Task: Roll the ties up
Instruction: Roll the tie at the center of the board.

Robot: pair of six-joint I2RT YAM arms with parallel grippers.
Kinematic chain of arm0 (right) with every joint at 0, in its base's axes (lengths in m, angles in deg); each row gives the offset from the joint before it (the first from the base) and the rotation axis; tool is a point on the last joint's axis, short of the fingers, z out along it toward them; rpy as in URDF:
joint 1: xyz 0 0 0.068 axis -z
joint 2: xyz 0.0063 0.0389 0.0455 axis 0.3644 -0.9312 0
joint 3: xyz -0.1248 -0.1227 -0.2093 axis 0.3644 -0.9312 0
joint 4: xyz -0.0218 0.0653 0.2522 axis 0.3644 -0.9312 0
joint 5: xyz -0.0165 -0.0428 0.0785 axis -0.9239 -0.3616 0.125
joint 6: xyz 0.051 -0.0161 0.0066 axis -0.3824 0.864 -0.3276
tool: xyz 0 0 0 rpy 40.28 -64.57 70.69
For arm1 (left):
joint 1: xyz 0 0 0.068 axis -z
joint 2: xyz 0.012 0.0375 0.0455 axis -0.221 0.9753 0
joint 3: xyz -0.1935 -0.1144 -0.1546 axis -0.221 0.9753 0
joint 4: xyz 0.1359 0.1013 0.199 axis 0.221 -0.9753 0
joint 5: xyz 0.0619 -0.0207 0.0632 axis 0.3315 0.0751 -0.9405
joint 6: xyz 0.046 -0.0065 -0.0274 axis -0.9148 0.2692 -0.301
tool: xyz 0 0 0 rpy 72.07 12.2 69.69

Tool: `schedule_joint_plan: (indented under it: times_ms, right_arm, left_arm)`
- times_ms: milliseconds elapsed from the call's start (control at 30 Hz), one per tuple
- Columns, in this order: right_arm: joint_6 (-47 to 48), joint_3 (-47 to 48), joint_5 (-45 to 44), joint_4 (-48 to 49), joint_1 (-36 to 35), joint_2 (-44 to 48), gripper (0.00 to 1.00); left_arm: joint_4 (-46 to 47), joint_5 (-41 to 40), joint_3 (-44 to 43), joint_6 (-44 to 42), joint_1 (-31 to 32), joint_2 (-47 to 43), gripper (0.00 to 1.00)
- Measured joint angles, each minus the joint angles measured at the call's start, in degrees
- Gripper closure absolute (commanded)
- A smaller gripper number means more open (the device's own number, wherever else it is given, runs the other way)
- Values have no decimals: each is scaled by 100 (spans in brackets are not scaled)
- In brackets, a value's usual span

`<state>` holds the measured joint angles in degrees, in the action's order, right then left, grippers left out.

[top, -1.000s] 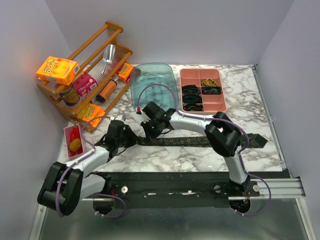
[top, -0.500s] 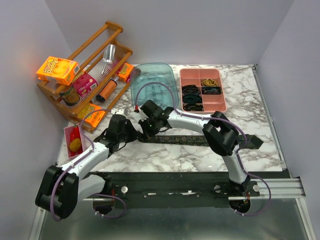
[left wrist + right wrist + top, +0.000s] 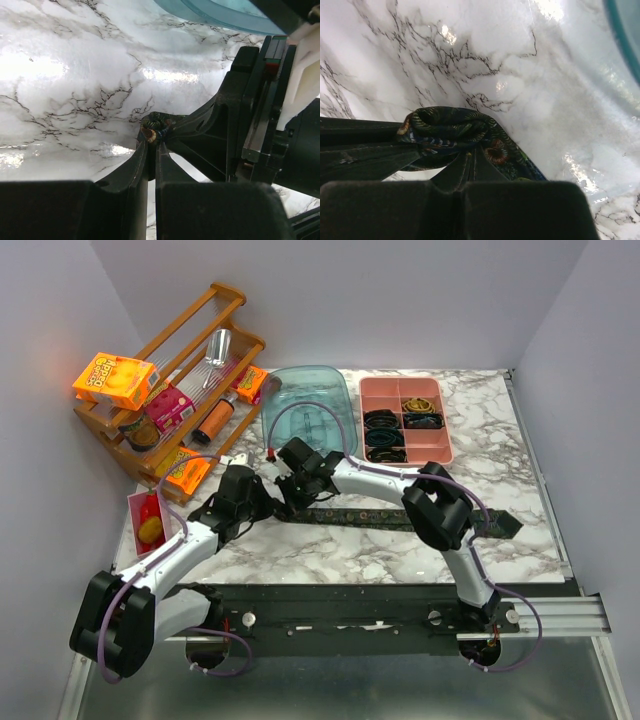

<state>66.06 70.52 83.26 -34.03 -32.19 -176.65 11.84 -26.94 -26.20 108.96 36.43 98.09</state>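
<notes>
One dark tie (image 3: 370,517) with gold-brown speckles lies across the marble table (image 3: 500,440), its pointed end at the right. Its left end is curled into a small roll (image 3: 450,125). My right gripper (image 3: 289,498) is shut on that roll, and its fingertips (image 3: 470,157) pinch the fabric from below in the right wrist view. My left gripper (image 3: 268,503) meets it from the left, shut on the same rolled end (image 3: 152,125); in the left wrist view the left gripper (image 3: 150,145) shows a thin slit between its fingers.
A teal plastic bin (image 3: 345,400) stands just behind the grippers. To its right, a pink compartment tray (image 3: 447,430) holds rolled ties. At the back left is a wooden rack (image 3: 240,300) with snack boxes. A small pink tray (image 3: 136,505) sits at the left edge.
Both grippers have shifted slightly toward the back, the right one also left, still holding the rolled end. The tie has been dragged left with the right one.
</notes>
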Motion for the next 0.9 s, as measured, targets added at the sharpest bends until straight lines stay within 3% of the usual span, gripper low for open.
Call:
schedule_joint_plan:
  times_ms: [633, 900]
  right_arm:
    - [-59, 299, 87, 4, 4, -291, 99]
    - [-68, 297, 153, 26, 4, -286, 99]
  left_arm:
    - [4, -260, -319, 50, 295, 411, 100]
    - [-476, -562, -634, -92, 387, 518, 100]
